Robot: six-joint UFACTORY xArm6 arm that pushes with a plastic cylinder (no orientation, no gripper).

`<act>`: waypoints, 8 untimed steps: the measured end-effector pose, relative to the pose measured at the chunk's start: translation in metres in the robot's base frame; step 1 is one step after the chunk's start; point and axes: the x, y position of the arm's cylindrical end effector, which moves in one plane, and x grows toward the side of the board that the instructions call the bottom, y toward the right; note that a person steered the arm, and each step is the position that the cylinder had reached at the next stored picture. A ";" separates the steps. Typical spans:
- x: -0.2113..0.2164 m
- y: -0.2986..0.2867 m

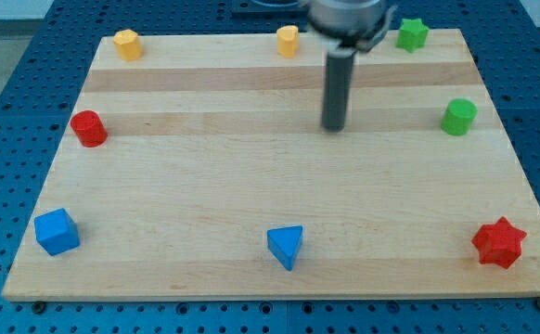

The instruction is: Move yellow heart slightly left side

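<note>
The yellow heart sits at the view's top edge of the wooden board, near the middle. My tip rests on the board below and to the right of the heart, clearly apart from it and touching no block. The dark rod rises from the tip toward the view's top, where the arm's end covers the board edge just right of the heart.
A yellow pentagon-like block is at the top left and a green star at the top right. A green cylinder, a red cylinder, a blue cube, a blue triangle and a red star lie around the board's edges.
</note>
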 end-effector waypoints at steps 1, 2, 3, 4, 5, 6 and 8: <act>-0.077 0.080; -0.074 0.164; -0.070 0.173; -0.095 0.084; -0.110 0.024; -0.118 -0.015; -0.142 -0.059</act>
